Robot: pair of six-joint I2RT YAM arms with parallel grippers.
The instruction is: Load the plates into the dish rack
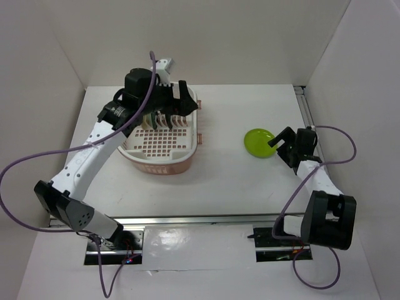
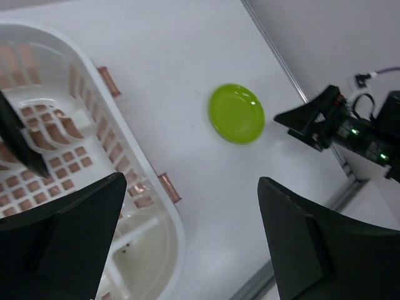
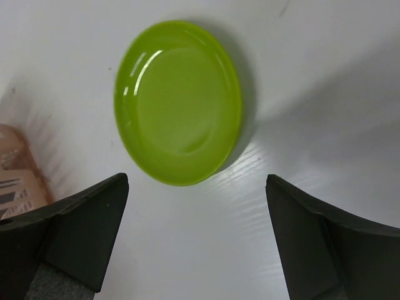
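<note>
Holding left gripper wide apart over dish rack; poising right gripper, likewise apart, beside lime green plate on table.

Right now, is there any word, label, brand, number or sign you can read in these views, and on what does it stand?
None: no readable text in any view.
The lime green plate, the dish rack and the table show no print, label or number.

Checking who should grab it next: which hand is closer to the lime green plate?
Right. The right hand is open just beside the lime green plate; the left hand is over the dish rack, much farther away.
</note>
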